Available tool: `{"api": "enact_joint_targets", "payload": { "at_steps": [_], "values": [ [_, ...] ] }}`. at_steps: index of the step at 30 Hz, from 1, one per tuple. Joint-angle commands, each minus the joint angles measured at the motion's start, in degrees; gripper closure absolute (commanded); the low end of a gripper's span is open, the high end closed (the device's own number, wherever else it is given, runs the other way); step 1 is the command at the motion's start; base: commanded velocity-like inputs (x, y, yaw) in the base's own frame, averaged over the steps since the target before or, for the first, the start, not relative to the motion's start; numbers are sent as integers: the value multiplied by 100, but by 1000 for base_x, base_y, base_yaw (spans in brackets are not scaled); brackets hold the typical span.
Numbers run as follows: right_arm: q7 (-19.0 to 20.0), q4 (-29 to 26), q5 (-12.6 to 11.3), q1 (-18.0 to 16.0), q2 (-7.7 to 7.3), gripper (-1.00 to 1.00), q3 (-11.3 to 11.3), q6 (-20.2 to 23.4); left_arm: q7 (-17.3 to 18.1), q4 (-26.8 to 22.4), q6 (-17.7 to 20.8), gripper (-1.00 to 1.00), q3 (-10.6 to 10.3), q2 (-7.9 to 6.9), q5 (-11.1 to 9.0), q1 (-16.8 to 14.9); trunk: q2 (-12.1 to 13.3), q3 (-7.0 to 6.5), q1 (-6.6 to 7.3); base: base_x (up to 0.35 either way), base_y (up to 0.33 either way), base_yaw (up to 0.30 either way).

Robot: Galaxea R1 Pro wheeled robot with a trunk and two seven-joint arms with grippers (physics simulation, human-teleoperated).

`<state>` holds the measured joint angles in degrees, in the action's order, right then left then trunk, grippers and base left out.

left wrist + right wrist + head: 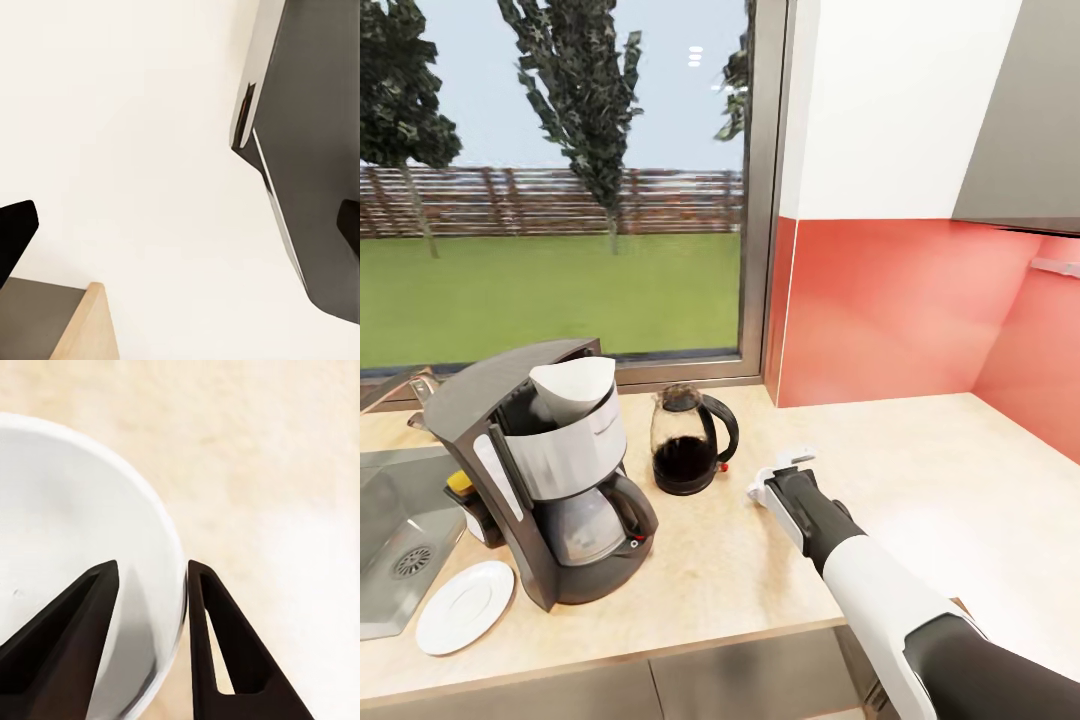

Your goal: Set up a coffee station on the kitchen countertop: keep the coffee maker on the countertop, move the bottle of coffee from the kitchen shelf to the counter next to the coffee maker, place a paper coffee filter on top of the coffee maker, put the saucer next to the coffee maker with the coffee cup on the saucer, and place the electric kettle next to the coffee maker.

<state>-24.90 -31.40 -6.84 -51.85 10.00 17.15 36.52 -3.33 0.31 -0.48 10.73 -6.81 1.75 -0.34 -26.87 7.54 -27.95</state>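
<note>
Beige kitchen countertop [920, 450] lies under the outstretched right claw [150, 577], its 2 fingers pinching the coffee cup [67, 555] rim.

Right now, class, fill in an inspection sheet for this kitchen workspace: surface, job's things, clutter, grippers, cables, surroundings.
Surface: kitchen countertop, light wood grain, with sink inset at the left.
Job's things: coffee maker on the counter, paper coffee filter in its top. Electric kettle is beside it. Bottle of coffee is at its other side. Saucer is in front, bare. Coffee cup is in the right gripper.
Clutter: nothing seen.
Grippers: right gripper shut on the cup's wall; left gripper open.
Cables: nothing seen.
Surroundings: window, red backsplash.
</note>
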Motion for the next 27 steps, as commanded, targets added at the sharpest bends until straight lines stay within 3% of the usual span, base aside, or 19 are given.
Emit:
{"api": "enact_joint_targets", "payload": {
  "at_steps": [1,21,27],
  "values": [
    [-28,24,-283,-1,0,100,16,-39,-10,4,-5,-100,35,2,19,-5,-7,12,-4,0,0,0],
    [-26,-79,-283,-1,0,100,16,-39,-4,4,-5,-100,35,2,19,-1,-7,12,-4,0,0,0],
    [-32,-572,-283,-1,0,100,9,-36,6,-4,-5,-100,30,4,19,-4,-7,12,-4,0,0,0]
  ]
}}
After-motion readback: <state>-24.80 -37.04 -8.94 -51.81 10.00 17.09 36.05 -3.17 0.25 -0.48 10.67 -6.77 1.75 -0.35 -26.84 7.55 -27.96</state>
